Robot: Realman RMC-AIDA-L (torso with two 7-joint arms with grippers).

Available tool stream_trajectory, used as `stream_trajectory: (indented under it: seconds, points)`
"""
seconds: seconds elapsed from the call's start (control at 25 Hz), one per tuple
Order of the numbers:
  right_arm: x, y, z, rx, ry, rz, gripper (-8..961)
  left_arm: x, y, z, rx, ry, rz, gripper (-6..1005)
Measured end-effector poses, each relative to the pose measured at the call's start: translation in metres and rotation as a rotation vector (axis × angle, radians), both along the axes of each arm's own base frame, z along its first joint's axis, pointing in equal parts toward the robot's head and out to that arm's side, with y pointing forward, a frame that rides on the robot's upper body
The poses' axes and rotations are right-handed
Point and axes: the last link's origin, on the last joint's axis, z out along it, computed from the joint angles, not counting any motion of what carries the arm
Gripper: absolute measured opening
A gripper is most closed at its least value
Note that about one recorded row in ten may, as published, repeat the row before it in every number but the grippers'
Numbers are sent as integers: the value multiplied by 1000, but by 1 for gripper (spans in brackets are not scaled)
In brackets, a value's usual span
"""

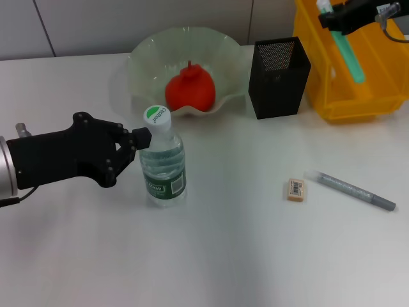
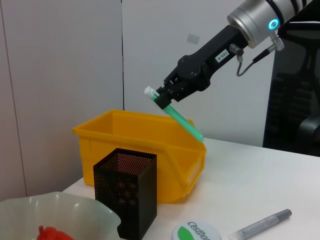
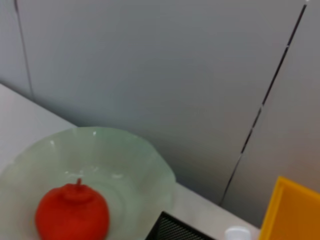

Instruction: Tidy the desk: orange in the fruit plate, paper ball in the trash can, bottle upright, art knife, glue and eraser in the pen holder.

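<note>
A: What could go wrong?

B: The right pincer (image 1: 333, 19), at the upper right, is squeezing a green glue stick (image 1: 349, 56) above the trash can (image 1: 358, 105), not the pen holder (image 1: 278, 78). If it slips, it lands in the wrong box.

A: And the bottle (image 1: 162, 163)?

B: It stands upright in the middle. The left pincer (image 1: 137, 141) is nearly shut beside it and could bump it.

A: Anything only one view shows?

B: The head view alone shows the eraser (image 1: 296, 189) on the tabletop (image 1: 255, 256).

My left gripper (image 1: 142, 142) is matt black plastic, parked next to the clear, shiny plastic bottle (image 1: 163, 166) with its smooth white cap. The fruit plate (image 1: 144, 54) looks like glossy translucent plastic or glass, can't tell which, and the orange (image 1: 190, 89) in it has a slick sheen. The pen holder (image 1: 278, 78) is black metal mesh, the trash can (image 1: 358, 83) smooth glossy yellow plastic, and the table (image 1: 255, 256) is plain matt white.
</note>
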Motion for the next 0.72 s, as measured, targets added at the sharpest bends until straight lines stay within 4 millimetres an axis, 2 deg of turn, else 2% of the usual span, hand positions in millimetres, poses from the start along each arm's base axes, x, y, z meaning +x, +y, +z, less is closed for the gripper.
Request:
stream_trajectory:
  seconds: [0.72]
  points:
    - [5,25,2,83,-68,64,198,-1,2,-1,-1,-33,23,19]
